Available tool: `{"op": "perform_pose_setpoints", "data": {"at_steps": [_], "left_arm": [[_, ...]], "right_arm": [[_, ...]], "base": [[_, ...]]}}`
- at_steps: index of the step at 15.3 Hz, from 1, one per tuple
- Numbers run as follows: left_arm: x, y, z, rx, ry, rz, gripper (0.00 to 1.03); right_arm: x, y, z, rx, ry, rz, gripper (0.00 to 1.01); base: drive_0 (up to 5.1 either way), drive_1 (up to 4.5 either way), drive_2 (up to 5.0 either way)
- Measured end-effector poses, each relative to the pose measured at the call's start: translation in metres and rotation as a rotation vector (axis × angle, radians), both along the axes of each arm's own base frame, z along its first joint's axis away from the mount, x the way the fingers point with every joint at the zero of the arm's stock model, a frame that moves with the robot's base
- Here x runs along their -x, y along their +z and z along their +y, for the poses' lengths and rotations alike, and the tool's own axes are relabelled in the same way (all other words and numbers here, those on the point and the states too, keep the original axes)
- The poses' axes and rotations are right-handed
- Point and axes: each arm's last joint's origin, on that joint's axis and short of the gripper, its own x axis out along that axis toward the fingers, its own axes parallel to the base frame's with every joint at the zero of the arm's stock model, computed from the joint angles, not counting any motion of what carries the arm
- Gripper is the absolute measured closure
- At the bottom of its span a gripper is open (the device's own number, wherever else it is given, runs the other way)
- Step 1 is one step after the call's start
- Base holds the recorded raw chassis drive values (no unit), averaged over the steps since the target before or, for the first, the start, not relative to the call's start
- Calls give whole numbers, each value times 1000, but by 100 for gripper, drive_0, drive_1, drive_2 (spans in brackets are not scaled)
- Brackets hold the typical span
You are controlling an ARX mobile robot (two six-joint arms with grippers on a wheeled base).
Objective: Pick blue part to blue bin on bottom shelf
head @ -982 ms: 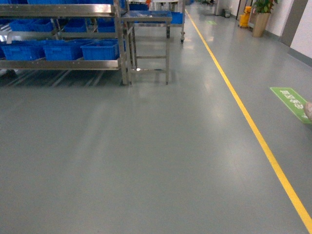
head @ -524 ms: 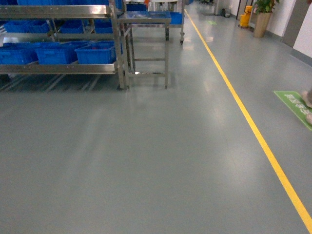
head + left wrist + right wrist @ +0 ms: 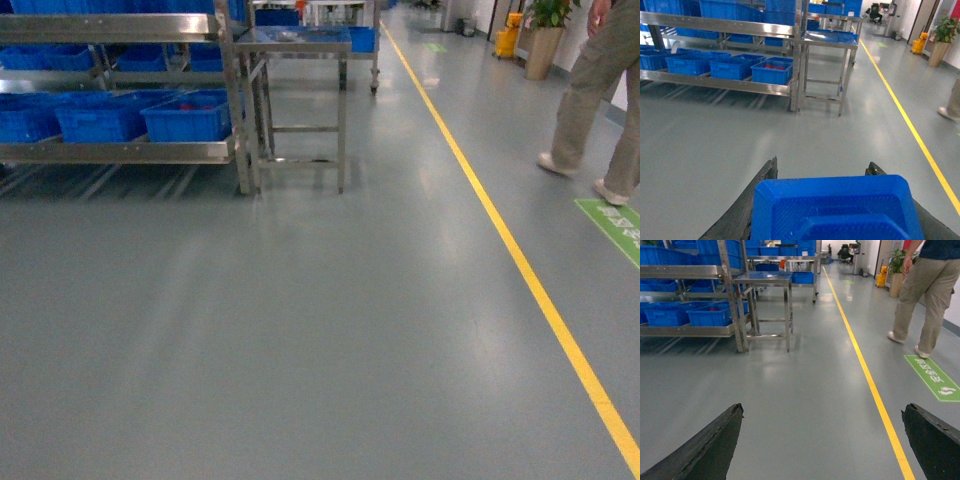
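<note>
I've got the blue ribbed plastic part [image 3: 835, 210] clamped between the black fingers of my left gripper [image 3: 822, 172], right under the wrist camera; my right gripper [image 3: 822, 440] is spread wide with nothing in it. Ahead of the part is bare grey floor, then the stainless-steel bottom shelf [image 3: 720, 82] with its row of blue plastic bins [image 3: 771, 71], well off to my left front. Beyond and right of that shelf a person in khaki trousers [image 3: 600, 95] walks past the yellow floor line [image 3: 500, 235]; I'd worry about crossing paths, or jolting the part loose while rolling.
</note>
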Motion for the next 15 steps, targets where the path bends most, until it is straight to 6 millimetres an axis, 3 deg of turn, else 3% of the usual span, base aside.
{"op": "perform_pose_setpoints", "data": {"at_steps": [15], "left_arm": [[0, 0, 0, -1, -1, 2, 60]], "right_arm": [[0, 0, 0, 0, 0, 1, 3]], "base": [[-3, 430, -437]]}}
